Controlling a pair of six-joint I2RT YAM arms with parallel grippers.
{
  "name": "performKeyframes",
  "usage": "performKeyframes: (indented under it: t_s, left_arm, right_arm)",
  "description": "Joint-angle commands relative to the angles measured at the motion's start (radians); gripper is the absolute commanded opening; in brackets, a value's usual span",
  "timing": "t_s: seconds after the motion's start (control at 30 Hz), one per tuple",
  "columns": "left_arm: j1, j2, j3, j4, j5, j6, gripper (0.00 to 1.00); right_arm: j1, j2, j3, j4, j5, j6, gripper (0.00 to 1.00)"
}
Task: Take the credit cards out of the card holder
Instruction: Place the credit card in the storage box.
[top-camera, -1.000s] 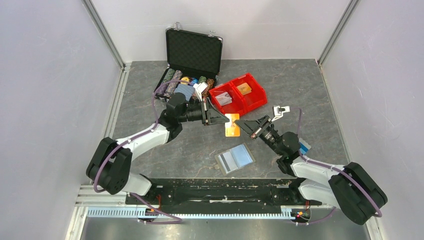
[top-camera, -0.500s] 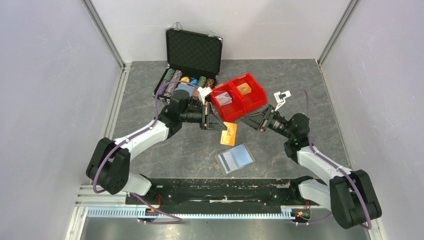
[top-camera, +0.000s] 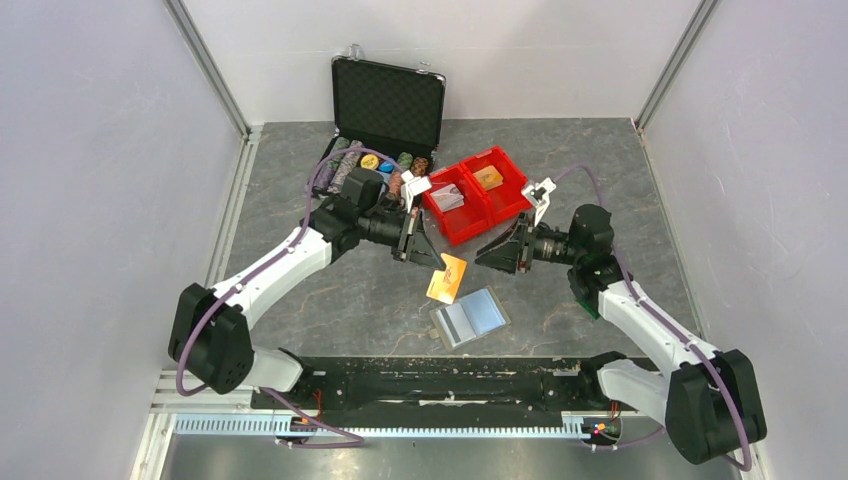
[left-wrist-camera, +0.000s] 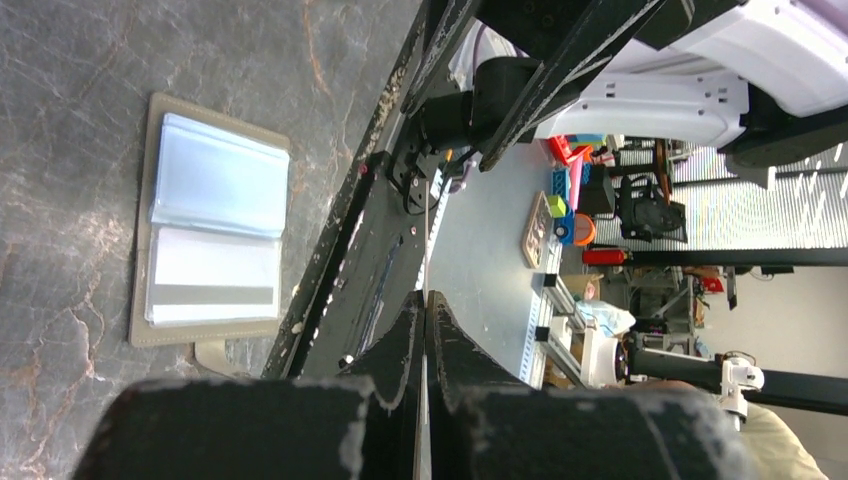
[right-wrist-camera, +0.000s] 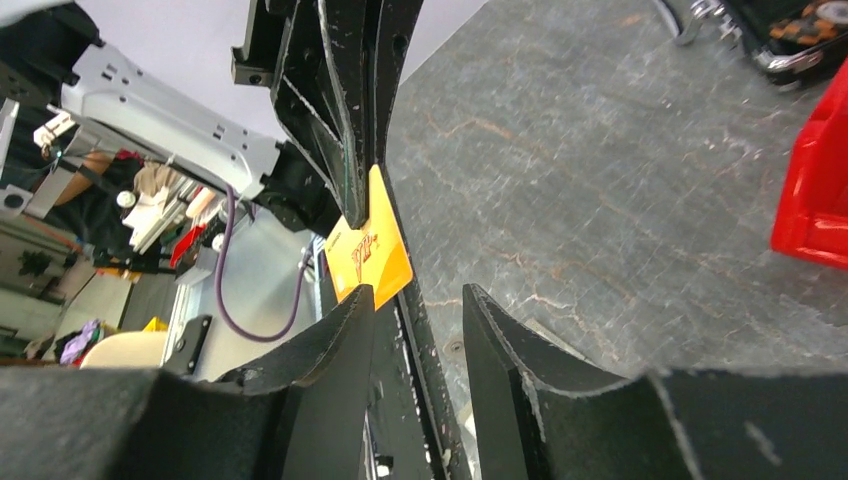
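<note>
The left gripper (top-camera: 436, 264) clamps the orange credit card (top-camera: 446, 279), freed from the near-edge card holder (top-camera: 469, 317). The right gripper (top-camera: 485, 258) is empty, fingers apart; more cards (left-wrist-camera: 213, 290) seem sleeved inside.

red bin (right-wrist-camera: 812, 190) cropped, orange card (right-wrist-camera: 370, 250) print illegible

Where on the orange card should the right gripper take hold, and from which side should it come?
Grip the orange card at its free end, probably. The left gripper pinches the other end, so only that part sticks out clear. The open right gripper should come from its own side, one finger on each flat face.
</note>
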Motion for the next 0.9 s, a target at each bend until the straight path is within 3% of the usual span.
performKeyframes:
  t_s: [0.0, 0.3, 0.4, 0.47, 0.57, 0.63, 0.7, 0.87]
  left_arm:
    - [-0.012, -0.004, 0.045, -0.090, 0.051, 0.100, 0.02]
    - [-0.026, 0.002, 0.056, -0.102, 0.067, 0.111, 0.02]
    - [-0.026, 0.001, 0.052, -0.102, 0.075, 0.116, 0.02]
    - [-0.026, 0.000, 0.051, -0.103, 0.075, 0.119, 0.02]
    - [-0.027, 0.005, 0.054, -0.104, 0.070, 0.121, 0.02]
    - [-0.025, 0.012, 0.065, -0.120, 0.043, 0.122, 0.15]
    - [-0.017, 0.017, 0.086, -0.151, 0.001, 0.132, 0.41]
    - [0.017, -0.026, 0.121, -0.217, -0.179, 0.163, 0.72]
  right_arm:
    - [0.042, 0.019, 0.054, -0.035, -0.039, -0.063, 0.40]
    - [0.143, 0.074, 0.084, -0.009, -0.019, -0.065, 0.42]
    - [0.161, 0.079, 0.084, 0.003, -0.020, -0.065, 0.38]
    - [0.166, 0.079, 0.081, 0.007, -0.021, -0.063, 0.27]
    - [0.166, 0.069, 0.071, 0.035, -0.021, -0.048, 0.00]
    - [0.166, 0.063, 0.067, 0.054, -0.012, -0.032, 0.00]
    - [0.161, 0.058, 0.070, 0.053, 0.017, -0.029, 0.00]
    - [0.064, 0.067, 0.125, 0.007, 0.048, -0.025, 0.00]
